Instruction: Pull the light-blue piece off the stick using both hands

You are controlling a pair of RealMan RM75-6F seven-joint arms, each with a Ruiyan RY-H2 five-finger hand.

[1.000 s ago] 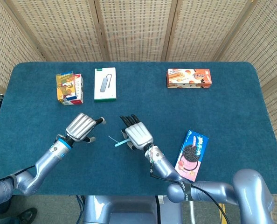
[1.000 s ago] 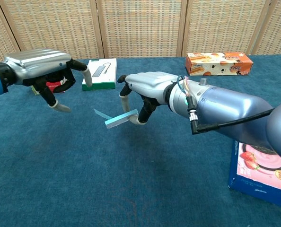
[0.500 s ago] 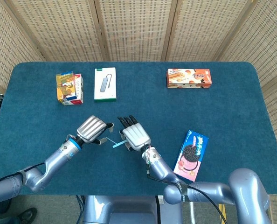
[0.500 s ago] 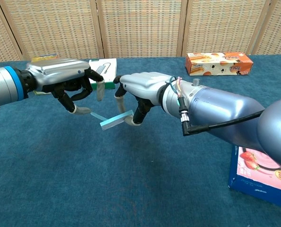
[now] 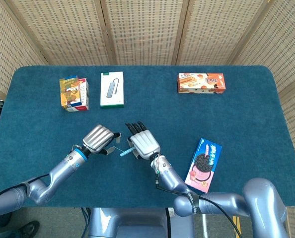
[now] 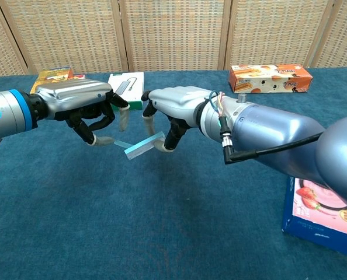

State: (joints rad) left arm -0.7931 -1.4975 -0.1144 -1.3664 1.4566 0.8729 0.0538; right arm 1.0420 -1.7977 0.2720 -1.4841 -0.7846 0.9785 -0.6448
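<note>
Right hand (image 6: pixel 176 111) pinches light-blue piece (image 6: pixel 144 145) — stick (image 6: pixel 122 143) toward left hand (image 6: pixel 83 105), fingers curled.

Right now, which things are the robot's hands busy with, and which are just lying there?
Busy with:
- light-blue piece on its stick
- right hand, holding the piece
- left hand, fingers at the stick

Just lying there:
- orange box
- white box
- yellow box
- cookie box

Bare table (image 5: pixel 152 106) surrounds both hands; boxes lie well apart at the edges
</note>
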